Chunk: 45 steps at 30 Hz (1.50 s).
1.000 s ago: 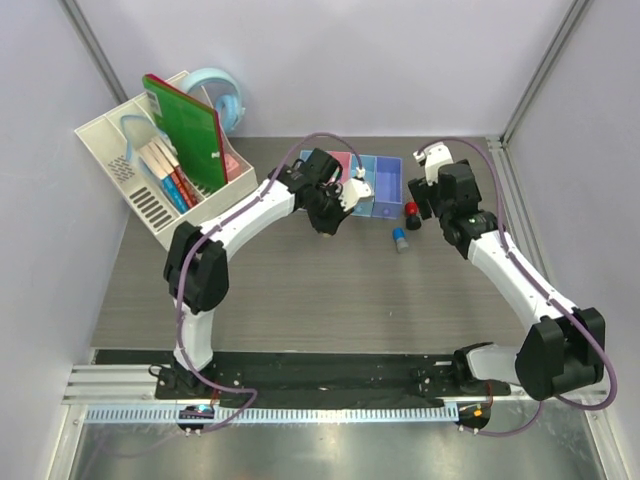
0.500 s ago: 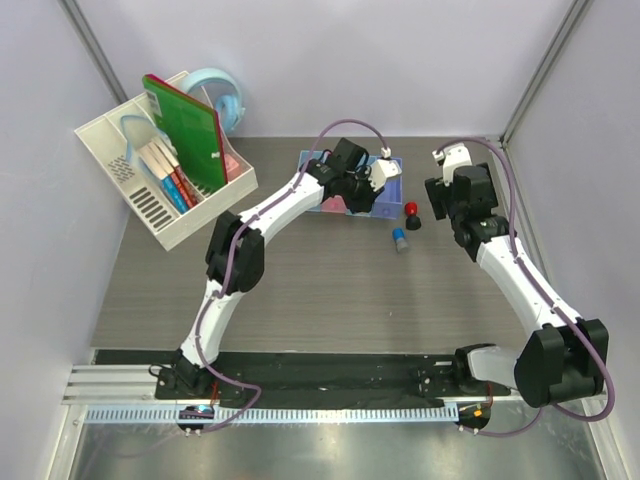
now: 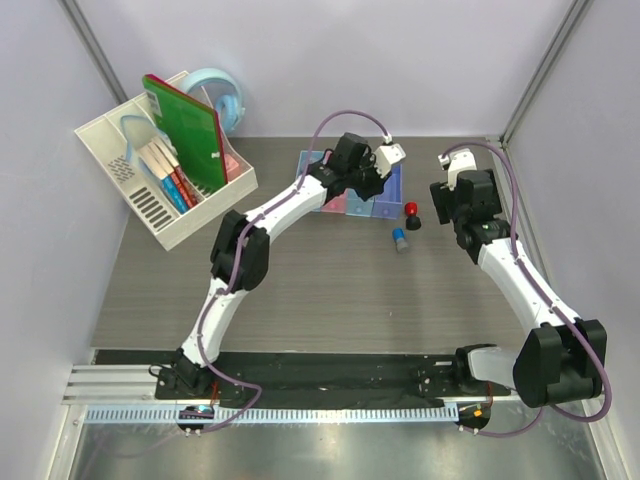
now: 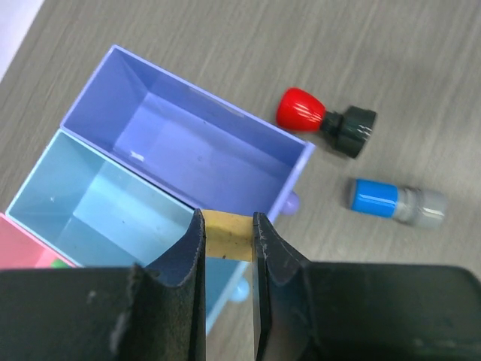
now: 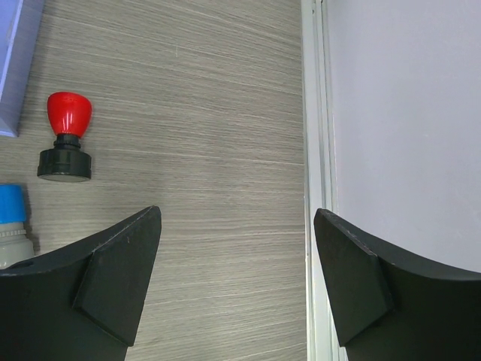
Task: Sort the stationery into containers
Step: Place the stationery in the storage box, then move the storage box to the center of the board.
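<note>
**Orange block held over the bins, two cylinders waiting**

The left gripper (image 4: 228, 226) pinches the small orange-tan block (image 4: 228, 235) between its jaws, carrying it high enough to pass over the bin walls. The block hangs above the near rim where the blue bin (image 4: 90, 203) meets the violet-blue bin (image 4: 188, 150). Which of the two it sits over cannot be told. Both bins look bare inside, and a corner of the pink bin (image 4: 15, 244) shows at the edge of the left wrist view. The likely step in hand is lining the block up over one compartment before letting go.

The right gripper (image 5: 237, 256) stands wide open and holds nothing, hovering over the table (image 5: 188, 113). It is near the red-and-black cylinder (image 5: 66, 135) and the blue-grey cylinder (image 5: 11, 226), which both lie loose just beside the violet-blue bin. It seems well placed to take one of them next.

No brand, label or writing is readable on any item.
</note>
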Each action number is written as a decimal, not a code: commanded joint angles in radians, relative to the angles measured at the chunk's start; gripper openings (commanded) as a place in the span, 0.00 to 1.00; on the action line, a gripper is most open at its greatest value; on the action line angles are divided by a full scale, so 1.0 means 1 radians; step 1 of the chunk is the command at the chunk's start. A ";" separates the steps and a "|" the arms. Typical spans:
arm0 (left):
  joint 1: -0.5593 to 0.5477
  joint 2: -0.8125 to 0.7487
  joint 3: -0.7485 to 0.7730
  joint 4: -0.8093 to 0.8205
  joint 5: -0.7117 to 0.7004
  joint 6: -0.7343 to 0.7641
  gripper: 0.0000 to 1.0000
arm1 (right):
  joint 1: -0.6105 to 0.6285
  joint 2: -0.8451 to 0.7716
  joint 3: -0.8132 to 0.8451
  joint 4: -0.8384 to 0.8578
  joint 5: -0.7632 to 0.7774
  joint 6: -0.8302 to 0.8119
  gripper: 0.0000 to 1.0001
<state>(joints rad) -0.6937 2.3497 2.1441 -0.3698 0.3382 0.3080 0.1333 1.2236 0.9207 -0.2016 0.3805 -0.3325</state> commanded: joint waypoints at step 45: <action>0.260 -0.343 -0.435 0.118 -0.525 0.057 1.00 | 0.012 0.476 0.430 0.004 -0.223 0.105 0.86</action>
<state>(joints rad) -0.4458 1.9877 1.7786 -0.2371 -0.1043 0.3050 0.1257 1.6020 1.2366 -0.2138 0.1875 -0.2642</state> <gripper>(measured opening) 0.996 0.869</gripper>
